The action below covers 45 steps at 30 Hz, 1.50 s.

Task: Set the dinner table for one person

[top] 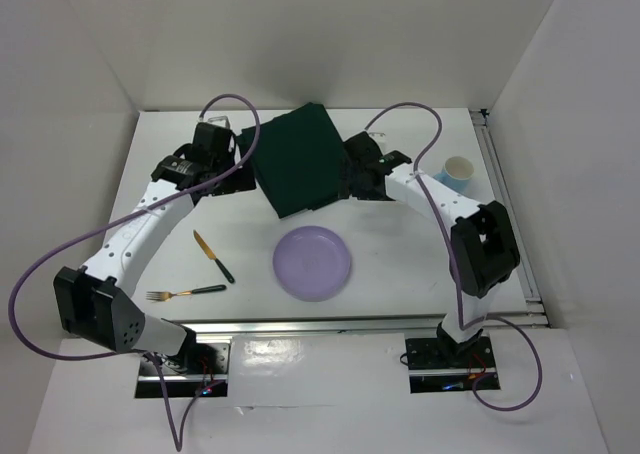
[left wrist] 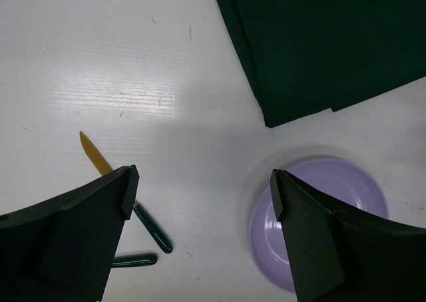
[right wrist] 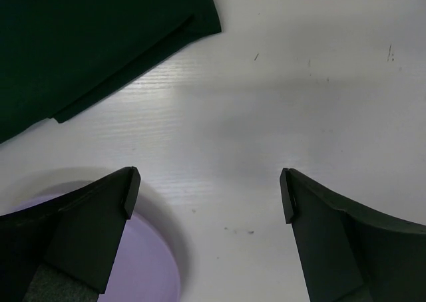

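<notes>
The white dinner table point(top: 400, 264) holds a dark green cloth mat point(top: 300, 159) lying askew at the back centre. A lilac plate point(top: 312, 262) lies in front of it. A knife point(top: 213, 256) with a gold blade and green handle and a matching fork point(top: 186, 293) lie at the front left. My left gripper point(top: 238, 169) is open and empty at the mat's left edge. My right gripper point(top: 352, 181) is open and empty at the mat's right edge. The left wrist view shows the left gripper point(left wrist: 202, 192), the mat point(left wrist: 333, 42), plate point(left wrist: 333, 179) and knife point(left wrist: 150, 225). The right wrist view shows the right gripper point(right wrist: 208, 194), the mat point(right wrist: 86, 36) and plate point(right wrist: 150, 262).
A pale blue mug stands at the right rear, near a rail along the table's right edge. White walls enclose the table on three sides. The fork handle point(left wrist: 135, 259) shows beside the knife in the left wrist view.
</notes>
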Each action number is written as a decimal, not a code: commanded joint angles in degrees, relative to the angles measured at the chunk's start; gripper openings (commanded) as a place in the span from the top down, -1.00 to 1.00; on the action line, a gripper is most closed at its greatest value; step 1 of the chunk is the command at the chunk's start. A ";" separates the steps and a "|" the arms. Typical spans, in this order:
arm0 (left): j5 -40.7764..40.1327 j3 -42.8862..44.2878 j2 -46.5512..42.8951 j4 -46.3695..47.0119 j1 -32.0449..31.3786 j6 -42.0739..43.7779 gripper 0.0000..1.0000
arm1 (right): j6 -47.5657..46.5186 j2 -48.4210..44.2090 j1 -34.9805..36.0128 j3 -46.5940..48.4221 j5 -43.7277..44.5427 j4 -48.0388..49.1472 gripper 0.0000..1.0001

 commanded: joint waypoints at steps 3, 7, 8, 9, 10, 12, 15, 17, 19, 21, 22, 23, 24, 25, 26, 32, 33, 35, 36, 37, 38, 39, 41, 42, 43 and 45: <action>1.49 0.81 1.64 -0.80 0.18 -4.55 -1.00 | 0.64 -6.89 -0.38 -2.58 -1.81 4.04 -1.00; 3.07 0.82 4.19 -1.33 -0.35 -6.92 -1.00 | 0.64 -9.26 -0.38 -4.07 -3.56 5.18 -1.00; 2.12 0.82 4.72 -2.02 -0.87 -7.71 -1.00 | 0.64 -9.79 -0.38 -4.95 -3.57 5.19 -1.00; 1.24 0.82 5.33 -2.03 -0.88 -8.33 -0.98 | 0.64 -10.32 -0.38 -4.96 -4.09 5.19 -1.00; 0.62 1.34 6.82 -2.03 -1.48 -8.33 -1.00 | 0.03 -11.63 -0.38 -5.92 -4.62 5.88 -1.00; -0.52 1.87 8.49 -2.56 -3.15 -6.14 -1.00 | 0.03 -13.04 -0.38 -7.42 -5.24 5.89 -1.00; -7.01 3.37 11.40 -4.66 -6.49 -4.82 -1.00 | -0.68 -16.03 -0.38 -9.44 -5.24 6.42 -1.00; -6.35 5.99 13.14 -6.94 -5.89 -7.97 -1.00 | -1.20 -17.79 -0.38 -10.67 -5.24 6.42 -1.00; -4.06 6.88 13.78 -9.05 -5.89 -11.91 -1.00 | -1.20 -18.67 -0.38 -11.28 -4.62 5.71 -1.00; -1.16 4.87 12.64 -6.96 -5.36 -13.86 -1.00 | -1.20 -20.16 -0.38 -11.90 -4.10 4.31 -1.00; 2.07 3.47 11.76 -3.04 -5.36 -15.70 -1.00 | -1.20 -20.69 -0.38 -12.86 -4.10 4.31 -1.00; 3.24 0.41 11.06 -1.26 -5.36 -17.19 -1.00 | -1.20 -21.74 -0.38 -13.91 -4.10 4.31 -1.00; 4.47 -0.75 10.53 0.15 -4.84 -18.86 -0.97 | -1.20 -22.27 -0.38 -13.93 -4.62 4.31 -1.00; 6.31 -1.63 10.52 1.47 -4.83 -20.36 -0.97 | -1.20 -22.28 -0.38 -13.93 -4.62 4.31 -1.00; 10.15 -3.12 10.52 4.27 -4.05 -22.98 -0.97 | -0.68 -22.89 -0.38 -14.45 -4.62 4.31 -1.00; 21.69 -5.94 18.50 14.31 -2.02 -30.46 -1.00 | -0.68 -26.58 -0.38 -16.03 -4.10 5.01 -1.00; 21.71 -5.95 19.48 16.67 -2.02 -31.26 -1.00 | -0.68 -26.59 -0.38 -16.03 -4.10 5.01 -1.00; 21.71 -4.99 21.50 17.22 -2.02 -32.50 -0.98 | -0.68 -26.59 -0.38 -16.03 -4.10 5.01 -1.00; 20.75 -4.98 23.51 17.74 -2.02 -33.29 -0.93 | -0.68 -26.59 -0.38 -16.03 -4.10 4.40 -1.00; 20.74 -4.11 24.49 17.75 -2.02 -33.29 -0.90 | -0.68 -26.59 -0.38 -16.03 -4.10 4.39 -1.00; 20.74 -4.10 25.45 17.75 -2.02 -33.90 -0.87 | -0.68 -26.59 -0.38 -16.03 -4.10 4.39 -1.00; 20.74 -3.32 26.51 17.75 -2.02 -33.91 -0.87 | -0.68 -26.59 -0.38 -16.03 -3.49 3.87 -1.00; 20.74 -3.31 28.80 19.15 -2.02 -34.52 -0.84 | -0.68 -26.59 -0.38 -16.64 -3.48 3.87 -1.00; 20.74 -3.31 29.33 19.94 -2.02 -35.39 -0.84 | -0.68 -26.59 -0.38 -16.65 -3.48 3.87 -1.00; 20.74 -3.31 29.85 20.47 -2.02 -35.93 -0.81 | -0.68 -26.59 -0.38 -16.65 -3.48 3.87 -1.00; 20.74 -2.79 31.87 20.99 -2.02 -35.93 -0.79 | -0.68 -26.59 -0.38 -16.65 -3.48 3.87 -1.00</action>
